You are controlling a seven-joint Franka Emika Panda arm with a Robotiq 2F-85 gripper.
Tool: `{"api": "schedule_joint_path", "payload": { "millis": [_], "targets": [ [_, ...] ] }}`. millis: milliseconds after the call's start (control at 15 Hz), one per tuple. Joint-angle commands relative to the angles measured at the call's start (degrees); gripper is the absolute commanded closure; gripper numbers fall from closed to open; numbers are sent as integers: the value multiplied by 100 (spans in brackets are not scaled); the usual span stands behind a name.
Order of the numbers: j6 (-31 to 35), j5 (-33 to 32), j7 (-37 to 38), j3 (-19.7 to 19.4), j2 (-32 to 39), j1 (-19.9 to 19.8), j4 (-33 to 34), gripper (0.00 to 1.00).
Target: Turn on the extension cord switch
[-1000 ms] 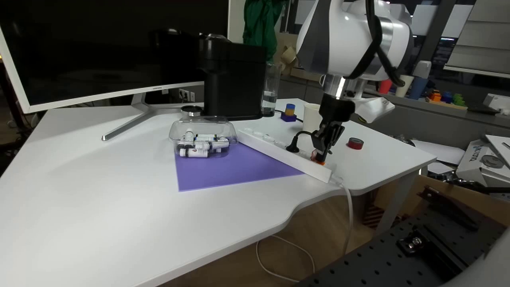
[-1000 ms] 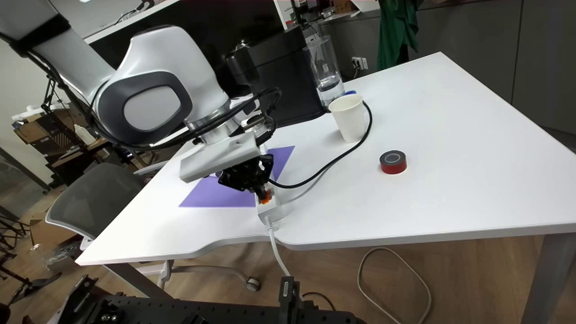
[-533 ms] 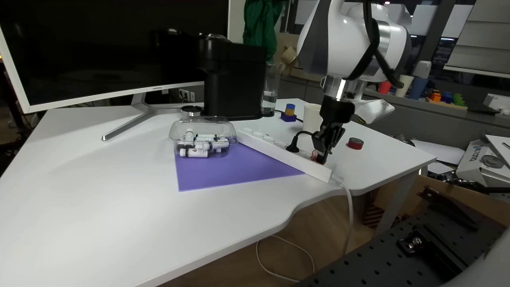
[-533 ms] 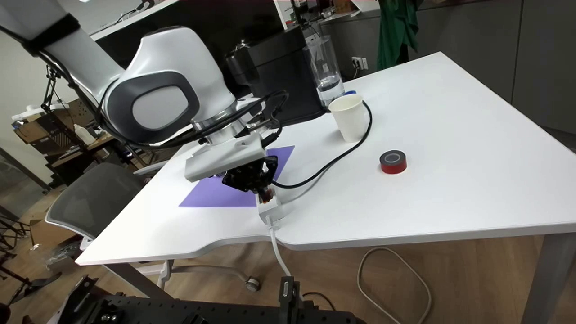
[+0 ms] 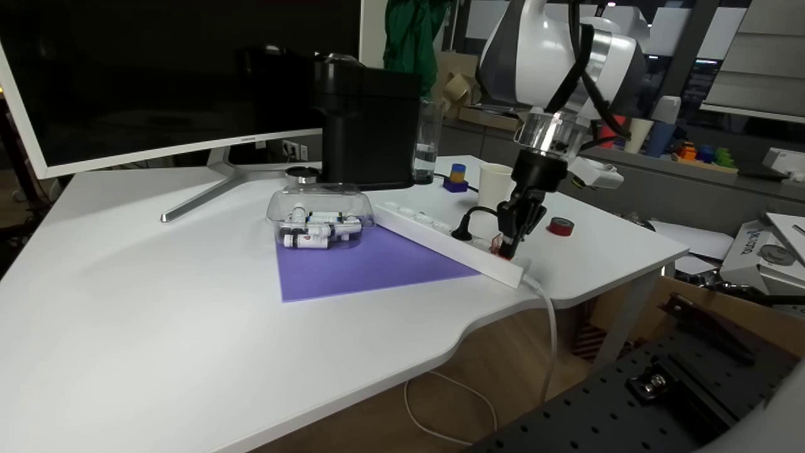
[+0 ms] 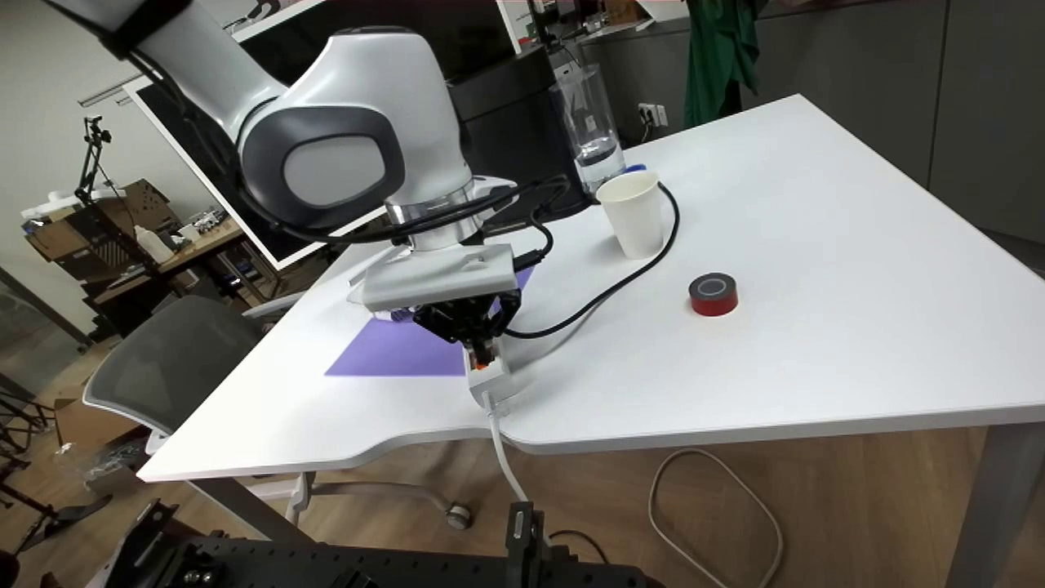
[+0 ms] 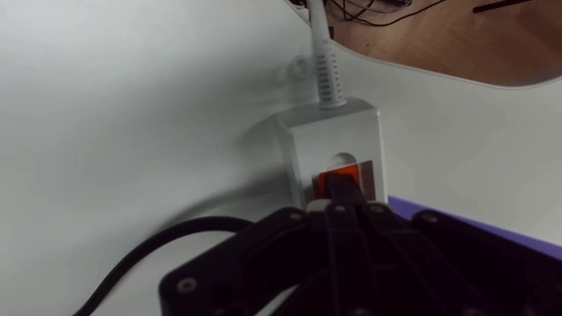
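The extension cord [image 5: 449,247], a long white strip, lies on the table, partly over the purple sheet. Its cable end shows in an exterior view [image 6: 490,384] and in the wrist view [image 7: 336,136]. The red-orange switch [image 7: 354,170] sits near that end, partly covered by my fingertips; a bit of it shows in an exterior view [image 6: 480,367]. My gripper [image 7: 344,181] is shut and holds nothing. Its tips are at the switch, tilted over the strip in both exterior views [image 5: 505,253] [image 6: 483,358]. Whether the tips press the switch cannot be told.
A black plug [image 5: 462,230] with a black cable [image 6: 608,292] is in the strip. A paper cup [image 6: 633,216] and red tape roll [image 6: 713,295] stand nearby. A clear box of markers [image 5: 322,220] sits on the purple sheet [image 5: 352,270]. The table's front edge is close to the cable end.
The arm and wrist have swung over, rightward in an exterior view, while the fingertips stay at the switch. Less orange shows around the tips than one second ago. The strip has not visibly moved.
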Motion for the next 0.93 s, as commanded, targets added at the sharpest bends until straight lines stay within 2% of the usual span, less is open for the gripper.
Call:
{"api": "schedule_joint_path", "payload": {
  "millis": [0, 200, 467, 733, 800, 867],
  "targets": [
    [-392, 189, -304, 110, 588, -163, 521, 100],
    [-566, 38, -395, 2, 73, -69, 230, 100],
    [-374, -51, -660, -60, -915, 53, -511, 100],
    [-354, -267, -633, -390, -2194, 452, -1335, 100],
    [-350, -456, -454, -532, -2518, 576, -1510, 74],
    [-384, -772, -202, -678, -2851, 671, -1668, 74]
  ]
}}
